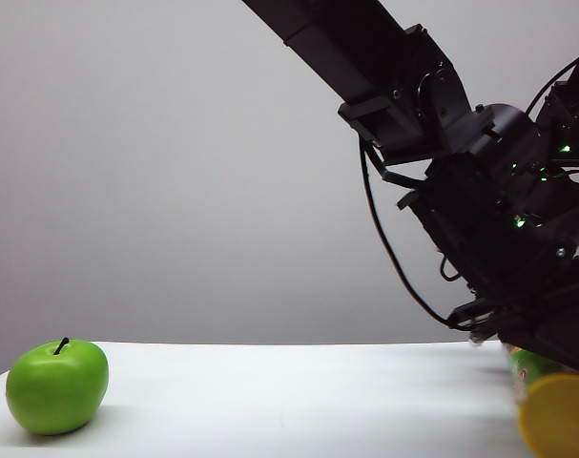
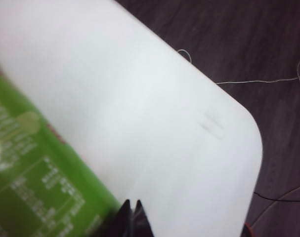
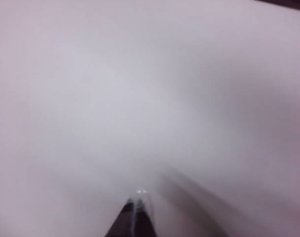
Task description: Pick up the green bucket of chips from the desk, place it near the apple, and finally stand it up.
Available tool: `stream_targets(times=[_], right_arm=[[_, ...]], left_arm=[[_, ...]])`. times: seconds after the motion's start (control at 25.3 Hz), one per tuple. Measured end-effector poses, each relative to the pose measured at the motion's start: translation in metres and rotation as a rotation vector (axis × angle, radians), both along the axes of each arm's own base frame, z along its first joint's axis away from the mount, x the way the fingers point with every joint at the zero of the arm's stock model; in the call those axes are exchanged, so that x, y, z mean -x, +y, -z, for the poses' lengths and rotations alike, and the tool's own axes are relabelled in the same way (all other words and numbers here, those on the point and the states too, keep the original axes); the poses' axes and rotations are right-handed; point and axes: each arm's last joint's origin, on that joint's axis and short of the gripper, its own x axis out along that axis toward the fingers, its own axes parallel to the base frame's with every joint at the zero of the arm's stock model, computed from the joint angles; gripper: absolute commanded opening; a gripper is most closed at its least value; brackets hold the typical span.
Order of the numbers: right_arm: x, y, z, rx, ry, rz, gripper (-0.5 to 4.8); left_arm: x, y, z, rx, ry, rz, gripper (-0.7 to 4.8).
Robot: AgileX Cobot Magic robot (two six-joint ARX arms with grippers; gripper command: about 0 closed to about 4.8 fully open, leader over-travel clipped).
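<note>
The green bucket of chips point(image 1: 534, 364) lies on its side at the desk's point(image 1: 289, 391) right edge, with its yellow lid point(image 1: 561, 416) facing the exterior camera. The apple point(image 1: 57, 385) sits far off at the left end of the desk. Both black arms point(image 1: 480, 200) crowd together above the can, and the left one's fingertips are out of that view. In the left wrist view my left gripper point(image 2: 131, 203) is shut and empty, its tips right beside the can's green wall point(image 2: 36, 182). My right gripper point(image 3: 137, 201) is shut too, low over bare desk point(image 3: 140, 98), holding nothing.
Past the desk's rounded corner point(image 2: 251, 131) lies a dark floor point(image 2: 248, 39) with thin loose cables point(image 2: 258, 81). A small grey mark point(image 2: 212, 126) shows on the tabletop. A plain grey wall point(image 1: 175, 172) stands behind the desk.
</note>
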Motion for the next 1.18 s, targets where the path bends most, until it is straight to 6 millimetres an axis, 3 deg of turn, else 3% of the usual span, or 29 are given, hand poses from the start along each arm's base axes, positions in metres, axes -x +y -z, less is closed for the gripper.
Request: stream_targets(times=[0.63, 1.07, 1.18], right_arm=[[0.006, -0.018, 0.002, 0.042, 0.074, 0.051, -0.05], [0.018, -0.018, 0.004, 0.052, 0.206, 0.057, -0.05], [0.02, -0.018, 0.004, 0.047, 0.234, 0.063, -0.05]], left_arm=[[-0.031, 0.039, 0.009, -0.214, -0.029, -0.134, -0.05], [-0.081, 0.086, 0.01, -0.295, -0.096, -0.293, -0.05], [-0.087, 0.091, 0.009, -0.288, -0.1, -0.308, -0.05]])
